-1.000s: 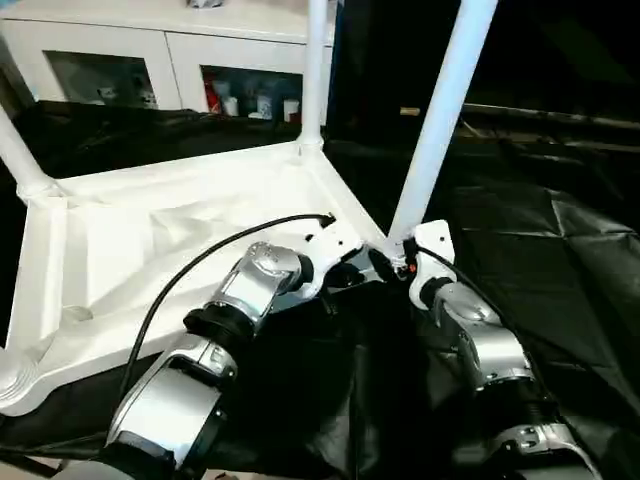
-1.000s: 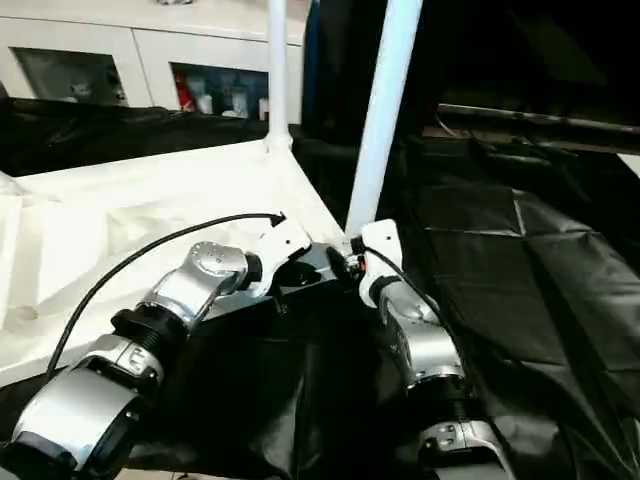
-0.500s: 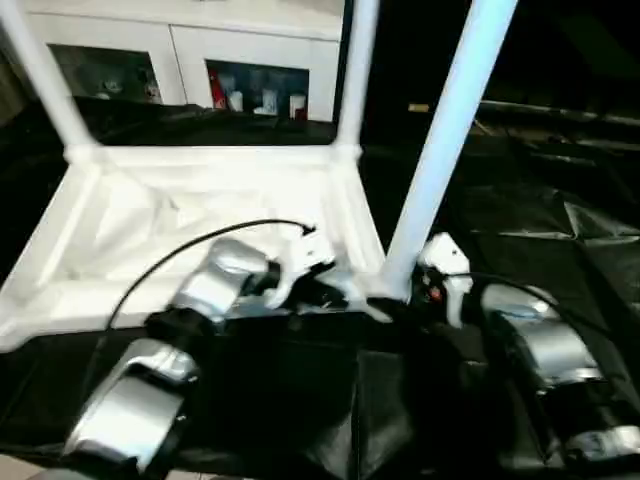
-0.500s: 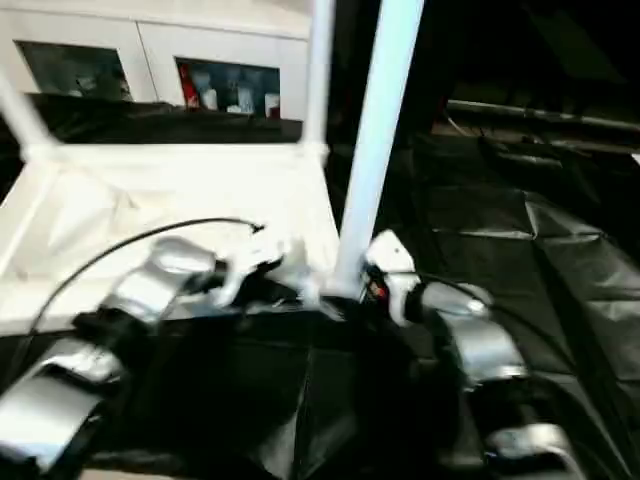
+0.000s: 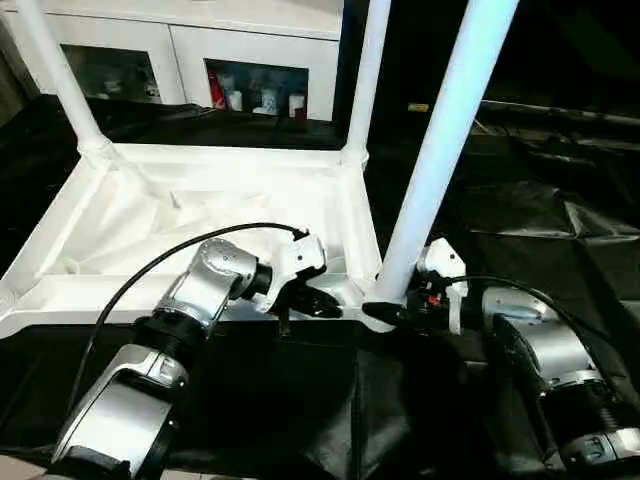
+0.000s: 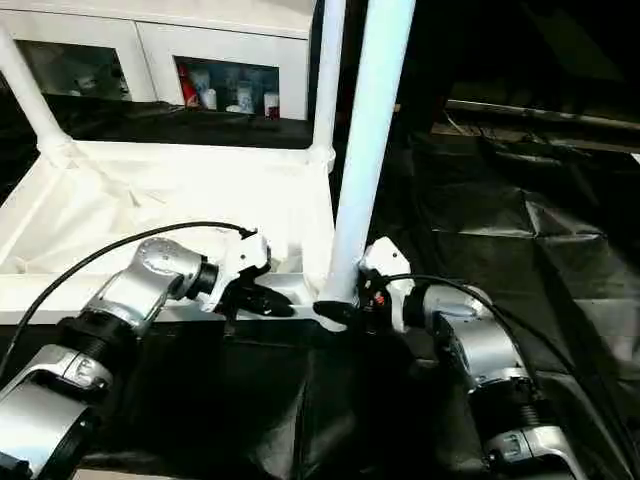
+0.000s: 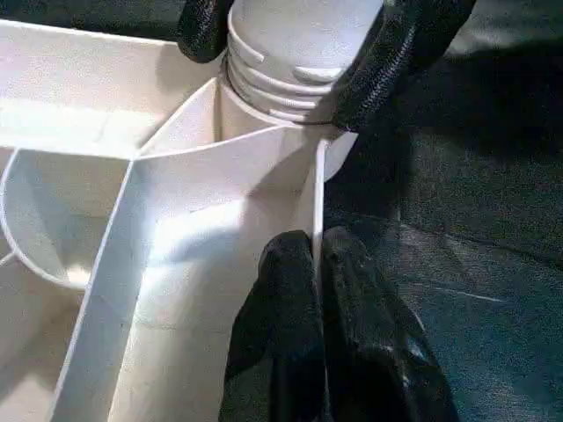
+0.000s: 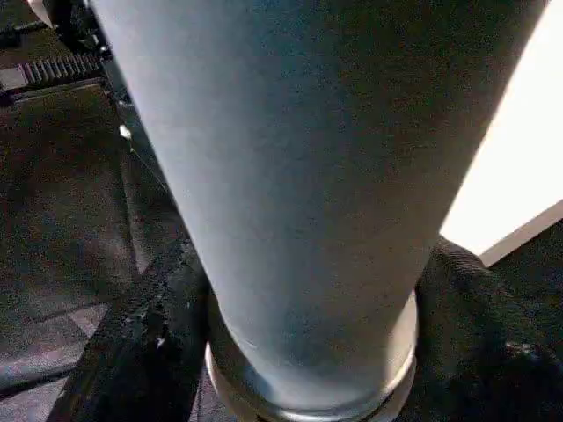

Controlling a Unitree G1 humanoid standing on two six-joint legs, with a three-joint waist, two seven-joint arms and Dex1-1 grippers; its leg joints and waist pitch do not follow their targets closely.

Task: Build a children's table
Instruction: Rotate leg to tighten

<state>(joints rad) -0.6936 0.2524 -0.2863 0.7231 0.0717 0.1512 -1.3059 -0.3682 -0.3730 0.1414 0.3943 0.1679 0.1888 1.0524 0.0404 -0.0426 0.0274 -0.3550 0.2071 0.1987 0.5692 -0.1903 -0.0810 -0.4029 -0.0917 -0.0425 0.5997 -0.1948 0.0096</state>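
White plastic makes up the children's table [image 5: 200, 215], which lies upside down on black sheeting [image 5: 520, 230], ribbed underside up. Three legs show standing in corner sockets: the near leg [image 5: 440, 150], a far leg [image 5: 365, 80] behind it, and another far leg [image 5: 60, 80] at the far-left corner. The right gripper [image 7: 308, 40] straddles the near leg at its collared base, one black finger [image 8: 141, 334] on each side of the tube and close against it; whether the pads press the leg cannot be told. The left gripper [image 7: 318, 290] sits just inboard of that socket, its fingers [image 7: 281, 334] pinched narrowly on the thin upright rim wall [image 7: 312, 193] of the table's near edge. A white cabinet [image 5: 200, 50] with glass doors stands beyond the table, well away from both grippers.
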